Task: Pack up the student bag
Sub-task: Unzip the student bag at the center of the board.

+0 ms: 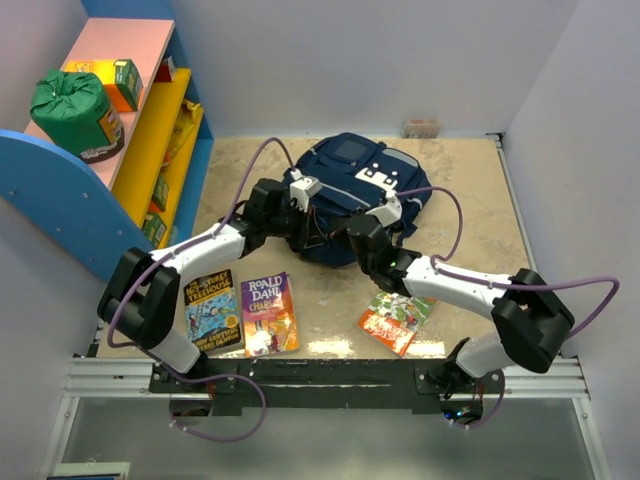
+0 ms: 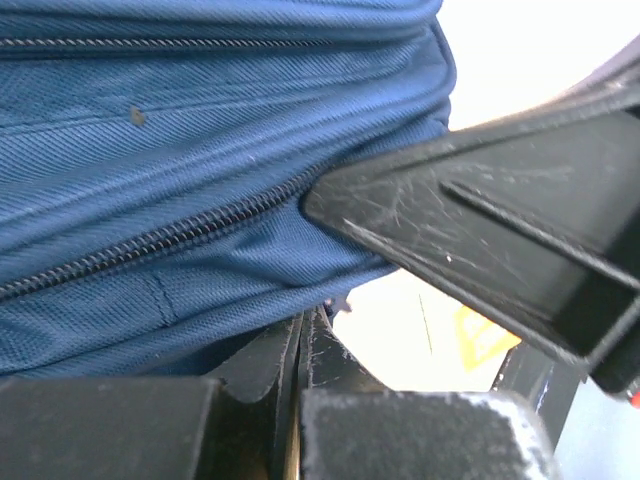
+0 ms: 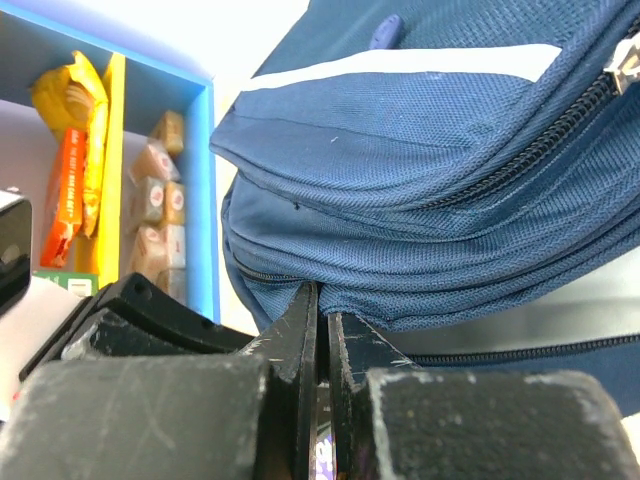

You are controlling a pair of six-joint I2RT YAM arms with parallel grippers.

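1. At 12 o'clock on the counter (image 1: pixel 470 190), close to the far wall, I see the student bag (image 1: pixel 350 180) lying flat with its white-patched front pocket facing up.
2. My left pincer (image 2: pixel 301 325) is at the bag's near edge, roughly its 7 o'clock. Its fingers are pressed together with only a slit between them. The tips sit right under a fold of blue fabric, below a closed zip. I cannot tell whether any cloth is caught.
3. My right pincer (image 3: pixel 318 298) is at the bag's 6 o'clock edge, just beside the left one. Its fingers are also together, and the tips touch the underside of the bag's lowest fold. Again I cannot tell whether it has hold of fabric.
4. Three books lie flat nearer to me: a Treehouse book (image 1: pixel 212 310) at 7 o'clock, a Roald Dahl book (image 1: pixel 268 313) just beside it, and a red-and-green book (image 1: pixel 395 318) at 5 o'clock.
5. A shelf unit (image 1: pixel 150 130) stands at 10 o'clock, with a green sack (image 1: pixel 70 105) on its upper shelf.
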